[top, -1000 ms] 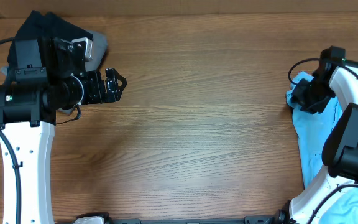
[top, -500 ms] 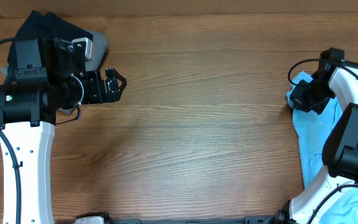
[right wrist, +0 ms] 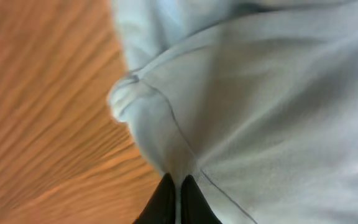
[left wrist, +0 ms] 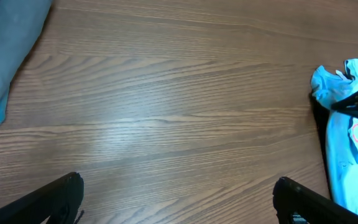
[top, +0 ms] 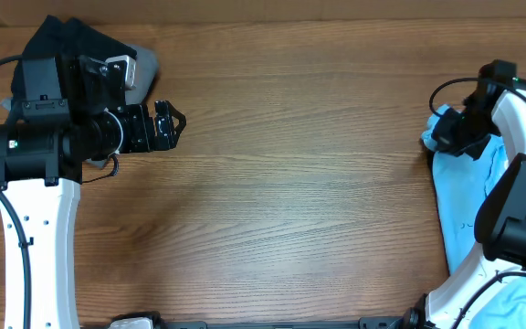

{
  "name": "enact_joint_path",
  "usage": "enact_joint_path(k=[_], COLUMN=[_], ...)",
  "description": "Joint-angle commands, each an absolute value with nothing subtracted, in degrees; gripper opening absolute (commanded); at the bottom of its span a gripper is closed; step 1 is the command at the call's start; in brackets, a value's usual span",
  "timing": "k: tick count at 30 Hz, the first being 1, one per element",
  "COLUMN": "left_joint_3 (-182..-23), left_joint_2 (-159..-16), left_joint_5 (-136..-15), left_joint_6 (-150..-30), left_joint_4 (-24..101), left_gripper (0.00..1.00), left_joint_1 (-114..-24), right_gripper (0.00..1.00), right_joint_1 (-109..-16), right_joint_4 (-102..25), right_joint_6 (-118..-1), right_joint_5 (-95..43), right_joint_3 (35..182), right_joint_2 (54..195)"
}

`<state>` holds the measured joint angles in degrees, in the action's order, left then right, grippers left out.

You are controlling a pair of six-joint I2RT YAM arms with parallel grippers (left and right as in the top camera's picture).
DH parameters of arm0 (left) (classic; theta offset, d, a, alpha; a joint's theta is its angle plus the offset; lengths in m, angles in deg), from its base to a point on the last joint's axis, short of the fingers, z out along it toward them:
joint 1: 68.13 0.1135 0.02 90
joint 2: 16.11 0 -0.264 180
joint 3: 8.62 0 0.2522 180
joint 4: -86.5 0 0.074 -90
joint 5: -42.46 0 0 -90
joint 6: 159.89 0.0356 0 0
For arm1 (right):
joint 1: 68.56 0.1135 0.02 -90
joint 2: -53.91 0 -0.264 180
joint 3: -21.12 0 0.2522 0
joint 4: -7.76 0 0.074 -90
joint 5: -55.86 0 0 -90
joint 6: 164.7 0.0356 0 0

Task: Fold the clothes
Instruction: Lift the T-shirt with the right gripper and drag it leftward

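A light blue T-shirt (top: 468, 196) lies crumpled at the table's right edge; red lettering on it shows in the left wrist view (left wrist: 353, 155). My right gripper (top: 447, 135) is shut on a pinched fold of the T-shirt near its top left corner; the wrist view shows the fingertips (right wrist: 178, 199) closed on light blue fabric (right wrist: 260, 124). My left gripper (top: 173, 122) is open and empty over bare wood at the left; its fingers frame the table in its wrist view (left wrist: 179, 196). Black and grey clothes (top: 80, 41) lie at the far left corner, partly under the left arm.
The wooden table (top: 299, 183) spans the view. A grey garment's edge (left wrist: 5, 56) shows at the left of the left wrist view. The right arm's base stands over the T-shirt's lower part at the front right.
My right gripper has shifted slightly up with the T-shirt's fold in it. The left arm has not moved.
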<state>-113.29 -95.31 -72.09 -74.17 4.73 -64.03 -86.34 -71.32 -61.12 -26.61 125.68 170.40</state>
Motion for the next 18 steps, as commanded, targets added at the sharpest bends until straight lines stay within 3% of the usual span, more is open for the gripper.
enact_joint_path(k=[1, 11, 18], left_joint_3=[-114.34, -114.41, -116.51], left_joint_2=[-95.51, -95.44, -95.31], left_joint_5=[-71.48, -69.84, -67.72], left_joint_6=[-73.25, -70.47, -70.43], left_joint_4=[4.97, 5.60, 5.16], left_gripper=[1.00, 1.00, 1.00], left_joint_1=[-64.42, -64.29, -64.27], right_gripper=[0.04, 0.04, 0.04], right_joint_1=[-85.71, -69.95, -46.28], right_joint_4=[-73.90, -83.08, -79.97], right_joint_6=[-67.06, -67.00, -61.88], right_joint_5=[-18.74, -17.12, -15.94], right_joint_3=[132.52, 148.24, 148.46], right_joint_2=[164.69, 160.61, 160.65])
